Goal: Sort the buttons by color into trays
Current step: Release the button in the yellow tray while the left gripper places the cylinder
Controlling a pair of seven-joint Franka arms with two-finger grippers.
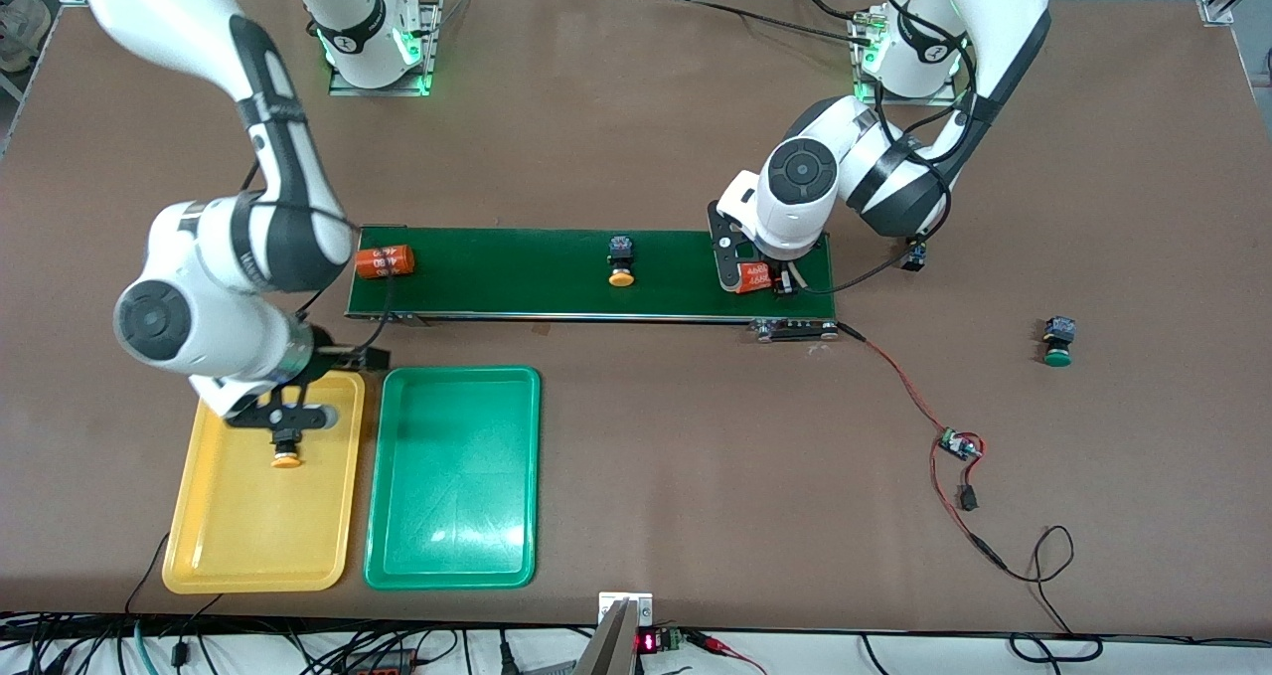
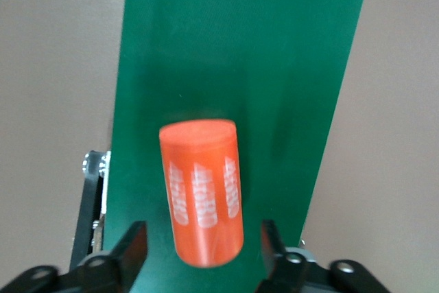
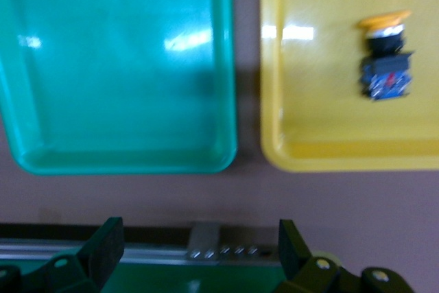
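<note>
A yellow-capped button [image 1: 286,453] lies in the yellow tray [image 1: 199,546]; it also shows in the right wrist view [image 3: 384,60] in that tray [image 3: 329,114]. The green tray [image 1: 457,556] [image 3: 116,66] beside it holds nothing. A second yellow-capped button [image 1: 621,262] lies on the belt. A green-capped button [image 1: 1058,342] lies on the table at the left arm's end. My right gripper [image 1: 283,419] [image 3: 199,252] is open and empty, up over the yellow tray's belt end. My left gripper [image 1: 757,279] [image 2: 202,252] is open, its fingers either side of an orange cylinder [image 2: 202,193], not touching it.
The dark-green conveyor belt [image 1: 517,272] runs across the middle. A second orange cylinder [image 1: 385,260] lies at its right-arm end. A small black-and-blue part [image 1: 916,255] shows under the left arm. A red wire and a small circuit board [image 1: 959,446] lie nearer the front camera.
</note>
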